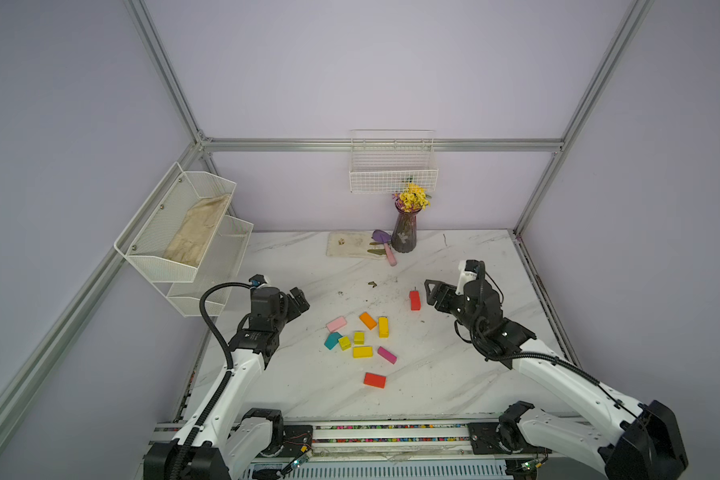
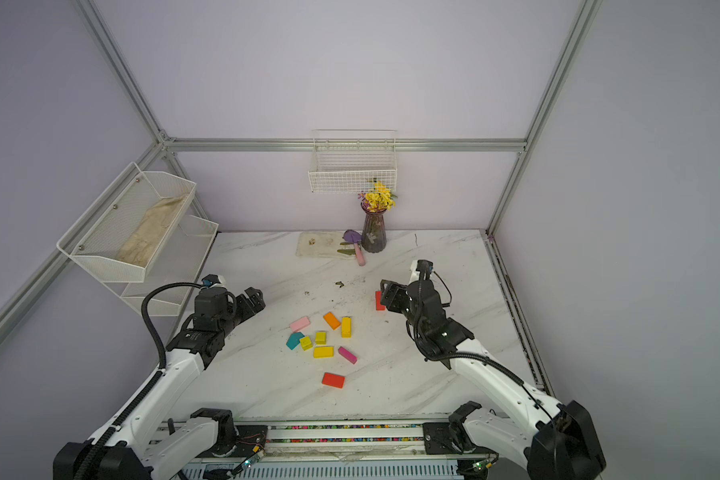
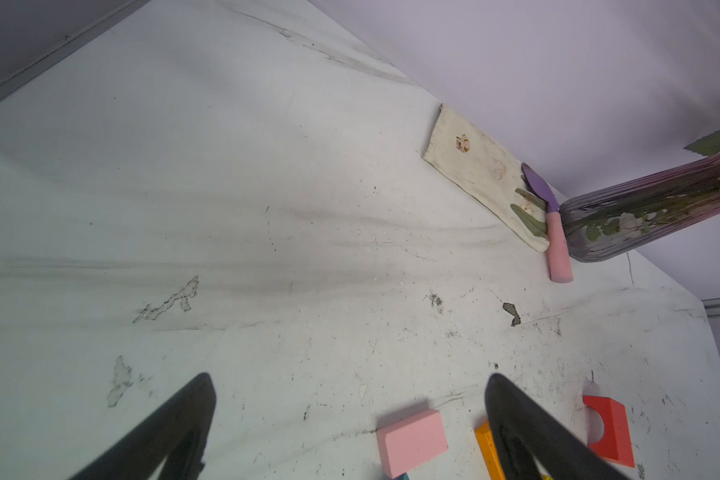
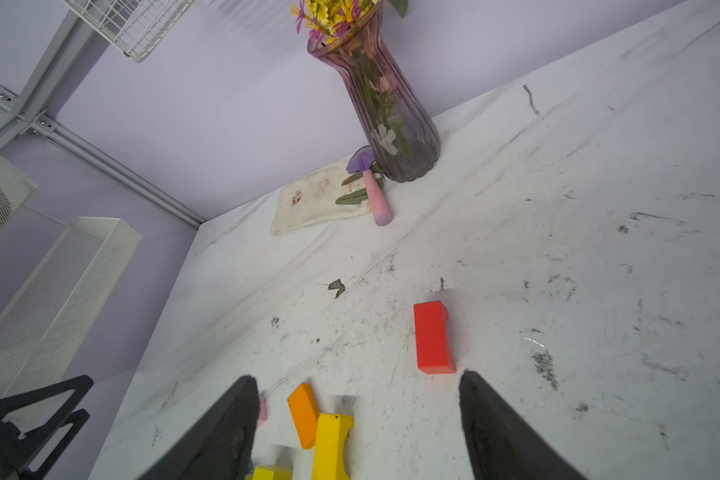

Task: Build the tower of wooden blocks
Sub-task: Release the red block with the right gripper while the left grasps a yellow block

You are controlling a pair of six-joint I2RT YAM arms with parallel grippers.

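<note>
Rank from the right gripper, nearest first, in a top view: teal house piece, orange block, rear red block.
1. The rear red block: just left of the right gripper.
2. The orange block: farther left, toward the middle.
3. The teal house piece: farthest left, nearer the front.

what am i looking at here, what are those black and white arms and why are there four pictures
Two robot arms stand at a marbled table. Two pictures look down from overhead and show almost the same view. The other two come from cameras on the arms' wrists. The left claw and right claw are both open and hold nothing. Loose wood blocks lie scattered mid-table; nothing is stacked yet. One red block lies lengthwise just in front of the right claw, apart from it. At the back are a vase of flowers, a cloth and a small trowel.
</note>
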